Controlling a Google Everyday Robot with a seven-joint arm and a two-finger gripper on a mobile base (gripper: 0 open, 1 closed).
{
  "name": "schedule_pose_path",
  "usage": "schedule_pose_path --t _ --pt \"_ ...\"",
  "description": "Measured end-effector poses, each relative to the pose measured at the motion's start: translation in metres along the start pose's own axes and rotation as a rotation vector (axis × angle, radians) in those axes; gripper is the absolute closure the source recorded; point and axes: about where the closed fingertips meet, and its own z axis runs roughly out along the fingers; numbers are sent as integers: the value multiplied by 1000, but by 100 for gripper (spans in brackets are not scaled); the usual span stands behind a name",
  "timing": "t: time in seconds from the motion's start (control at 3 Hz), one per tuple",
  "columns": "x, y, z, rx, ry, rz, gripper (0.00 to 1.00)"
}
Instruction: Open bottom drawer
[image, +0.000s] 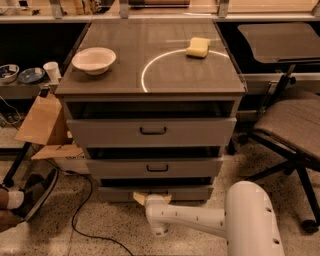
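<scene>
The grey three-drawer cabinet (150, 75) stands in the middle of the camera view. The bottom drawer (190, 193) is the slim lowest grey front, just above the floor. A dark gap shows above it. My gripper (151, 198) sits at the middle of that drawer's front, at handle height, and hides the handle. My white arm (200, 220) reaches in from the lower right, low over the floor. The middle drawer (155, 168) and the tall top drawer (152, 131) above both show black bar handles.
A white bowl (94, 59) and a yellow sponge (198, 47) lie on the cabinet top. An office chair (292, 125) stands to the right. Cardboard (42, 120), a black cable (80, 220) and a person's shoe (35, 195) are on the floor to the left.
</scene>
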Motion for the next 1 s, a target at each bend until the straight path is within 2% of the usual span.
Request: schedule_pose_path --t 0.67,1.0 --pt "16 -25 19 27 84 -3 0" --pt "20 -30 31 20 106 -12 0"
